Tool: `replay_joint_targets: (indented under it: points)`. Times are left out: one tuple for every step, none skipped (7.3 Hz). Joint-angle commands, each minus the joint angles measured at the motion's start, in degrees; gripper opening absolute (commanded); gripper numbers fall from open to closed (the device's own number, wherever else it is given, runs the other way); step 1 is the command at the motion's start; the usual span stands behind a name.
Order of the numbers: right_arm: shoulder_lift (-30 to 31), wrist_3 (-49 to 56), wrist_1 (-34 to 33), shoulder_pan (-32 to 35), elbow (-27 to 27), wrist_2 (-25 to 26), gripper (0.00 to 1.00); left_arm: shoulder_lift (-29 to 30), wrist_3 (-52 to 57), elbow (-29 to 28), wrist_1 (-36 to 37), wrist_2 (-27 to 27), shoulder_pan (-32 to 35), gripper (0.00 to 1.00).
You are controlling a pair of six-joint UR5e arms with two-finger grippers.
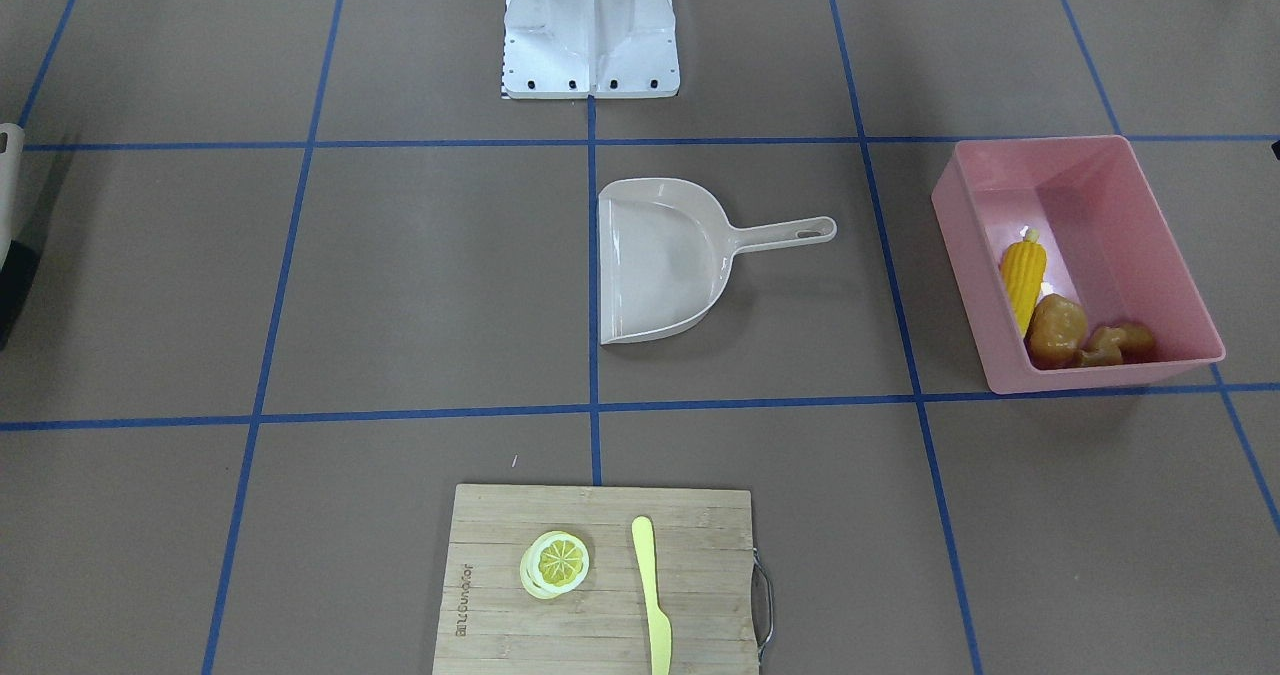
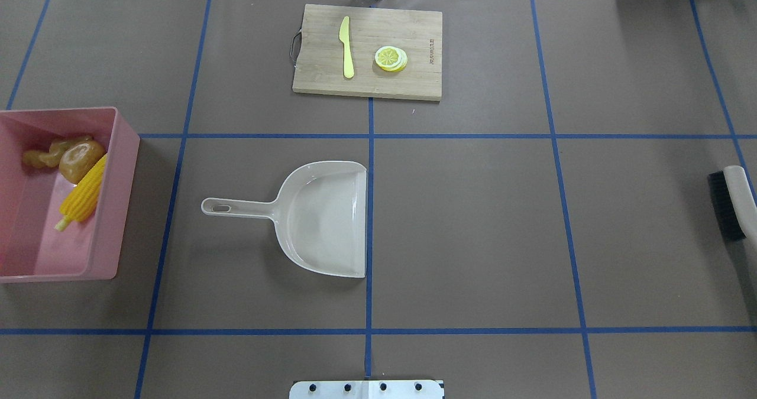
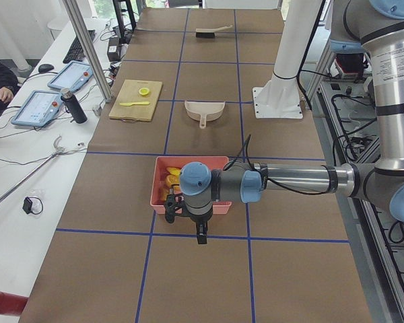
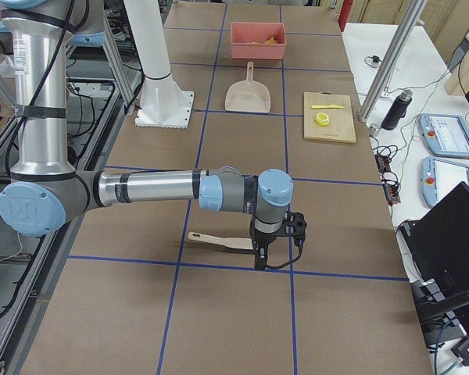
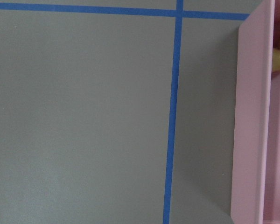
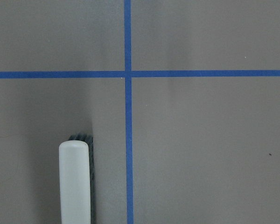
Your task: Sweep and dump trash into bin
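In the front-facing view, the pink bin (image 1: 1100, 377) sits at 3 o'clock from the dustpan (image 1: 660, 260) on the table (image 1: 200, 285). The corn (image 1: 1023, 277), potato lump (image 1: 1057, 330) and ginger (image 1: 1118, 340) lie inside it, bunched at its 6 o'clock end. A cutting board (image 1: 490, 555) at 6 o'clock carries a lemon slice (image 1: 555, 563) and a knife (image 1: 652, 595).

The overhead view shows a brush (image 2: 730, 207) at 3 o'clock, by the edge.

From the left end, the left gripper (image 3: 200, 235) hangs just beside the bin, pointing down; whether its fingers are spread, I cannot tell.

From the right end, the right gripper (image 4: 259, 262) hangs over the brush; its fingers cannot be judged either.

The left wrist view shows the bin wall at 3 o'clock. The right wrist view shows the brush handle at 7 o'clock.
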State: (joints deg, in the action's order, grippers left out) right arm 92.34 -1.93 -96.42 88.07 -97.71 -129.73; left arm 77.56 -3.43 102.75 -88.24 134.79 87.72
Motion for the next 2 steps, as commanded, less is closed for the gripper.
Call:
replay_joint_targets:
  points:
    - [-0.1,0.0,0.0,0.0,0.1,0.1,1.0,0.1,0.0,0.0,0.1,0.0,0.0,0.98]
    - [-0.1,0.1,0.0,0.0,0.1,0.1,1.0,-0.1,0.0,0.0,0.0,0.0,0.0,0.98]
